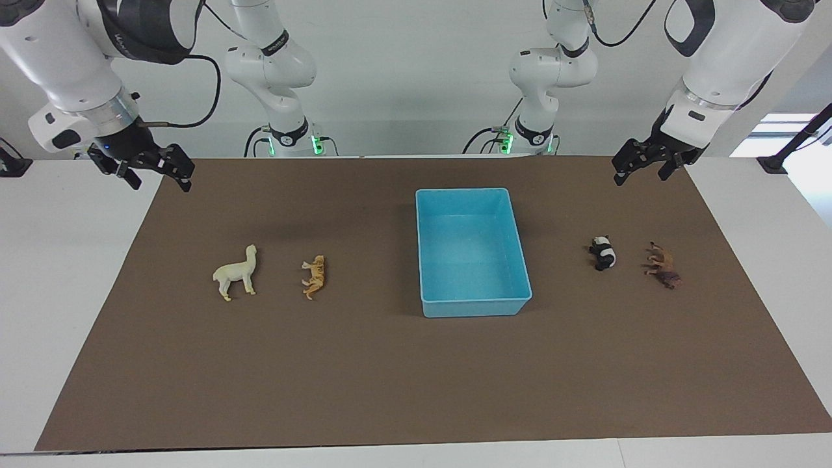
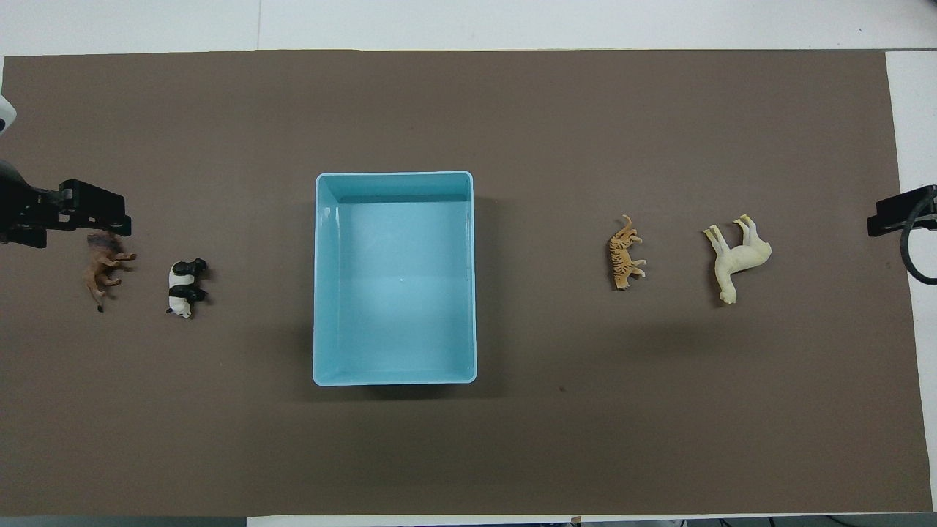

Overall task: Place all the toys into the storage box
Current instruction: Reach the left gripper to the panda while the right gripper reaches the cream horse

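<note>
The light blue storage box stands empty in the middle of the brown mat; it also shows in the overhead view. A cream llama and an orange tiger lie toward the right arm's end. A panda and a dark brown lion lie toward the left arm's end. My left gripper hangs open and empty in the air over the mat's edge near the lion. My right gripper hangs open and empty over the mat's edge near the llama.
The brown mat covers most of the white table. All four toys lie on their sides beside the box, two at each end. Bare mat lies between the box and the table edge farthest from the robots.
</note>
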